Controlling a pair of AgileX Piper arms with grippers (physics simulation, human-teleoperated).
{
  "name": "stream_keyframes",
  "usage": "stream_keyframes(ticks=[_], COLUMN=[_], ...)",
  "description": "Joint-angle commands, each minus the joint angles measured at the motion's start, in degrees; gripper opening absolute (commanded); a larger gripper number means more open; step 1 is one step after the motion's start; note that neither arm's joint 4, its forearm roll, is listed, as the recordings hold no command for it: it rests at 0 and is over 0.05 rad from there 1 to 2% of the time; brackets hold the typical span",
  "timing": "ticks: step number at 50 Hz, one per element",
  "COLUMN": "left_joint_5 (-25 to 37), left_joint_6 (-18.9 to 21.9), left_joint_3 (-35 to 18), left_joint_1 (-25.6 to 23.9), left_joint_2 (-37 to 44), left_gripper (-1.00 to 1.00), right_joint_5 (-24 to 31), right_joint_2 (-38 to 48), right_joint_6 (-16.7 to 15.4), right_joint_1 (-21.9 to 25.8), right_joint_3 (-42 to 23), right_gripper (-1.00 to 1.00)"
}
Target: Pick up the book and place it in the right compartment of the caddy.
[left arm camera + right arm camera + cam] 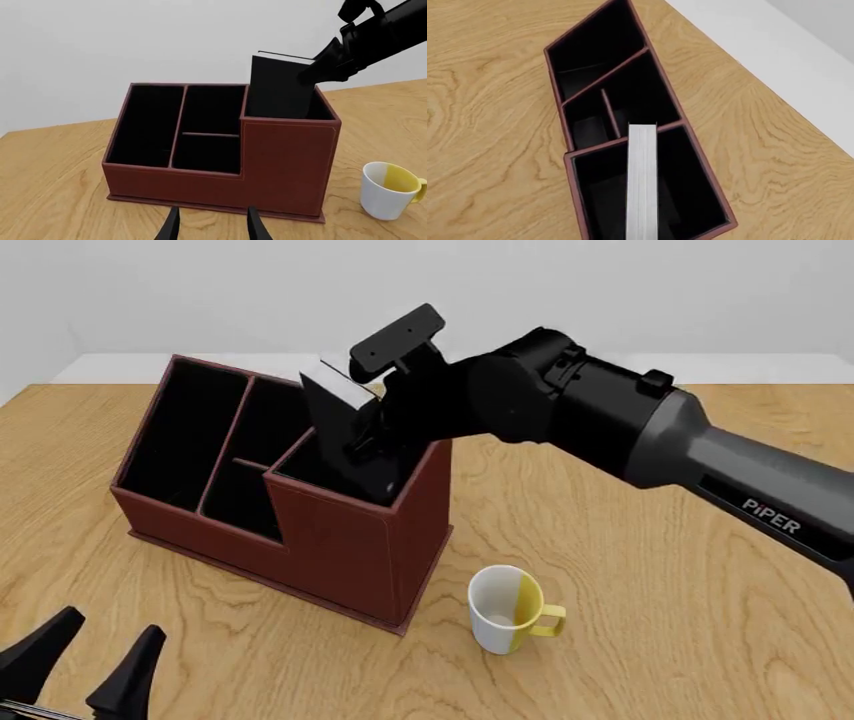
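Note:
The black book (334, 398) with its white page block (642, 180) stands tilted, its lower part inside the right compartment (688, 186) of the reddish-brown caddy (334, 550) and its top above the rim. My right gripper (378, 445) is shut on the book's upper edge, as the left wrist view also shows at the right gripper (319, 67) and book (277, 86). Its fingers do not show in the right wrist view. My left gripper (110, 622) hangs open and holds nothing, low near the table's front left, in front of the caddy (280, 165).
A white-and-yellow mug (505, 610) stands on the wooden table just right of the caddy's front corner, also seen as the mug (387, 191). The caddy's long narrow cell (143, 125) and two smaller cells (212, 135) hold nothing. The right arm stretches over the table's right half.

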Motion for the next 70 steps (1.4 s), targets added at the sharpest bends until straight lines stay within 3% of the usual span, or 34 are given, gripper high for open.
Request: stream_keyframes(ticks=[1, 39, 62, 63, 70], left_joint_5=[0.09, 0.79, 0.78, 0.79, 0.80], left_joint_6=[0.02, 0.14, 0.09, 0.12, 0.18], left_joint_3=[0.01, -0.05, -0.01, -0.02, -0.04], left_joint_1=[-0.05, 0.21, 0.07, 0.07, 0.11], left_joint_2=[0.00, 0.00, 0.00, 0.00, 0.00], left_gripper=[1.00, 1.00, 1.00, 1.00, 1.00], right_joint_5=[-1.86, -8.14, -8.25, -8.21, -8.04], right_joint_2=[-0.57, 0.79, 0.89, 0.69, 0.45], right_joint_6=[1.91, 4.58, 4.69, 4.83, 4.92], right_joint_1=[0.22, 0.76, 0.74, 0.95, 1.47], right_joint_3=[1.23, 6.92, 7.03, 7.14, 7.18], right_gripper=[-1.00, -1.00, -1.00, 1.00, 1.00])
